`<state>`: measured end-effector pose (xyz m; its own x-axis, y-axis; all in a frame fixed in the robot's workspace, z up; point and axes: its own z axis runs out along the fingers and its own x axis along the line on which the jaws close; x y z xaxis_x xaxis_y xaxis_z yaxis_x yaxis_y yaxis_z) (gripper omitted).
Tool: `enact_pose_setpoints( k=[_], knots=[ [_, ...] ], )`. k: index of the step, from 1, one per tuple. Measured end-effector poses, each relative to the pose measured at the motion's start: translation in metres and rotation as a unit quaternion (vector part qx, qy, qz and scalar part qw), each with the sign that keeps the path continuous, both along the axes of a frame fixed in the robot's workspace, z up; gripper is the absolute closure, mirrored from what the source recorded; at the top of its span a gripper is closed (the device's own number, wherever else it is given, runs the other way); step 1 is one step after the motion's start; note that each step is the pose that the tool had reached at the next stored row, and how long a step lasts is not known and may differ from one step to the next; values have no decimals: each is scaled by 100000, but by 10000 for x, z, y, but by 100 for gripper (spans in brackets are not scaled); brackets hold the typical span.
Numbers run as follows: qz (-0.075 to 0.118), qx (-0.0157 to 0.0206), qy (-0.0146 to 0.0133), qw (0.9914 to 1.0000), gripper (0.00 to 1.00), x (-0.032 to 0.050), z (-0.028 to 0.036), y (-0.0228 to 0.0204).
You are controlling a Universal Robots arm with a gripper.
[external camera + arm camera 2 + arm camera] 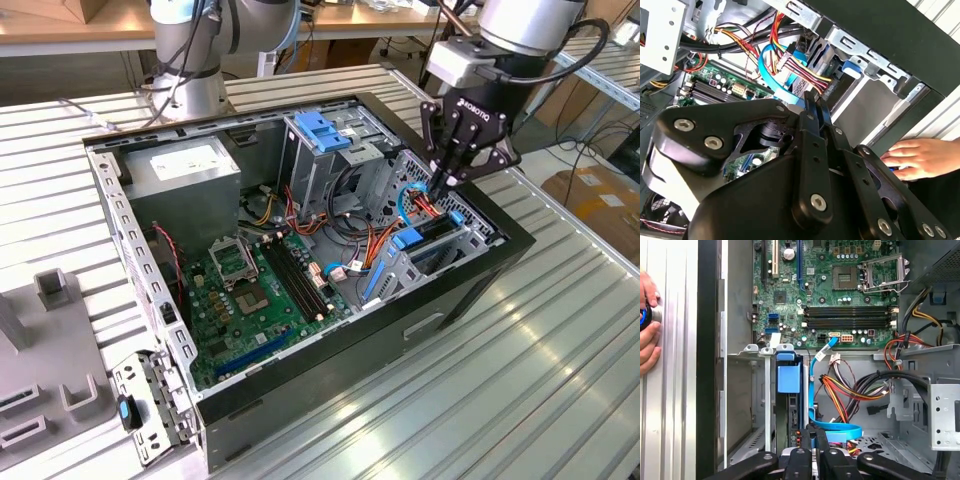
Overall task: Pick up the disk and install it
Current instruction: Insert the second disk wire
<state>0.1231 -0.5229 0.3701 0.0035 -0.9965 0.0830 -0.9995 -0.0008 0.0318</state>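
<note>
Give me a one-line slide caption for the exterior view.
Arm's gripper reaches into the open computer case, fingers closed, above the disk seated in its bay beside the motherboard.

Green motherboard [255,290] with black RAM slots, sitting in a grey steel case with black outer panels [470,300]. The cables are a proper rainbow: a light-blue SATA ribbon [832,427] next to red, orange, yellow and black power leads [850,390]. Blue plastic tab on the drive bay [789,375], and a lighter blue top on the tall cage [322,130]. The gripper [447,180] is matte black. The desk [560,370] is ribbed silver aluminium.
</note>
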Motion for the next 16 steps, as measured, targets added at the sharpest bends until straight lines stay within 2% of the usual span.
enact_pose_setpoints(
  k=[4,6,9,10,12,14,15,16],
  knots=[
    [55,750,-540,99996,84,-51,-13,-30],
    [67,1026,-962,99990,84,-79,-20,-45],
    [79,1185,-2154,99970,84,-129,-29,-64],
    [87,1229,-2943,99949,84,-162,-34,-76],
    [96,1279,-3734,99922,84,-196,-39,-86],
    [100,1375,-4434,99892,84,-227,-49,-98],
    [98,1418,-4719,99878,84,-240,-52,-107],
    [101,1489,-4893,99869,84,-245,-58,-117]
  ],
)
